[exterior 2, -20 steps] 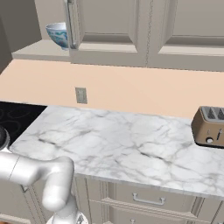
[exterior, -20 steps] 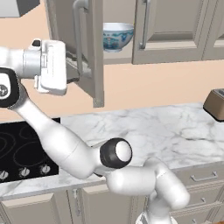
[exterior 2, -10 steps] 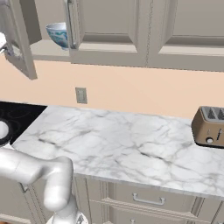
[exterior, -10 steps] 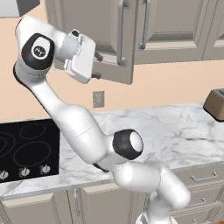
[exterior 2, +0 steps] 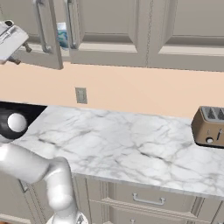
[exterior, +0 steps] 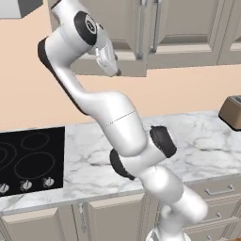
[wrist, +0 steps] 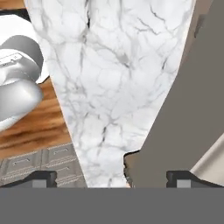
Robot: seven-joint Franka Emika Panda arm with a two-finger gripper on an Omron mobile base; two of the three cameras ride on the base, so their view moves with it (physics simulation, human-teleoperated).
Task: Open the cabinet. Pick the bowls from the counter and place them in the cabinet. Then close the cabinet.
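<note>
White marble with grey veins makes up the tabletop [exterior 2: 131, 144], running from a black cooktop [exterior: 28, 157] on one side to a brown toaster [exterior 2: 209, 127] on the other, with a wall outlet [exterior 2: 81, 95] on the peach wall behind. Above it hangs the grey wall cabinet [exterior: 179, 28]. From the left base view its doors look nearly flush, and the gripper [exterior: 114, 70] sits up against the lower edge of the left door. The right base view tells more: that left door [exterior 2: 46, 35] stands slightly ajar, and through the narrow gap beside it a sliver of the white and blue-green bowl [exterior 2: 62, 35] shows on the shelf inside. The gripper [exterior 2: 19, 53] appears there at the far left, just beside the door's outer face. The hand view looks straight down over the marble, with a grey door panel [wrist: 188, 109] slanting across the right side; both dark tips [wrist: 41, 178] sit wide apart with nothing between them.
</note>
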